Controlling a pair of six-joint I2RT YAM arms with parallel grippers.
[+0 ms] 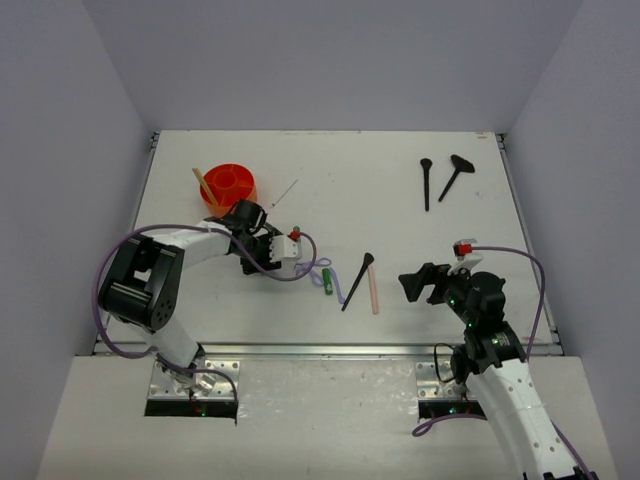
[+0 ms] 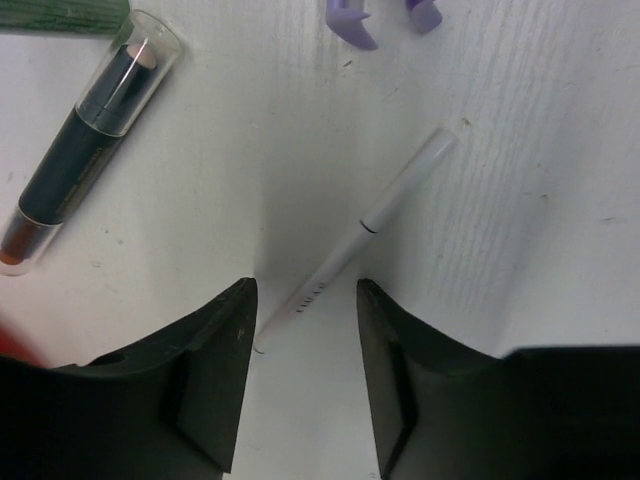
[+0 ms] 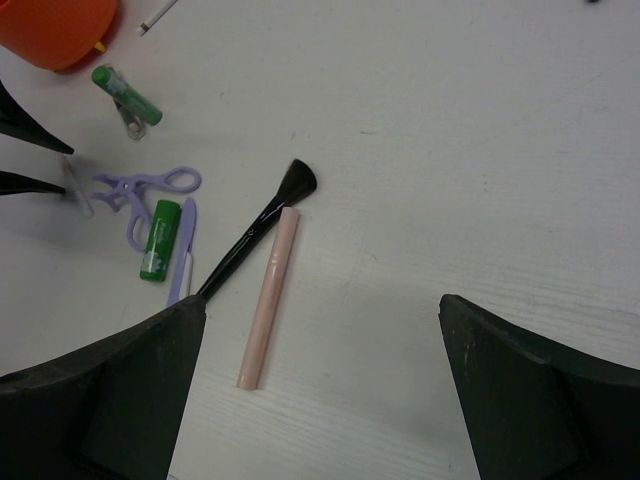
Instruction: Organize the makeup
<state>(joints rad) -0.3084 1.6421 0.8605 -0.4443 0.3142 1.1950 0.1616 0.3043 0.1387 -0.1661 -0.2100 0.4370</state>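
Observation:
My left gripper [image 2: 305, 285] hangs low over the table, jaws apart, with the near end of a thin white stick [image 2: 370, 215] lying on the table between its fingertips; gaps show beside the stick. Beside it lie a dark pencil with a clear cap [image 2: 85, 160], a green tube [image 2: 60, 15] and the lilac looped tool [image 2: 350, 20]. In the top view the left gripper [image 1: 268, 250] sits just below the orange tub [image 1: 228, 185]. My right gripper [image 3: 322, 300] is open and empty, to the right of a pink stick [image 3: 268, 300] and a black brush [image 3: 255, 235].
Two more black brushes [image 1: 426, 182] [image 1: 455, 172] lie at the far right. A thin stick [image 1: 285, 192] lies right of the tub, and a pale stick [image 1: 203, 185] leans in it. A second green tube [image 3: 127, 93] lies near the tub. Walls enclose the table.

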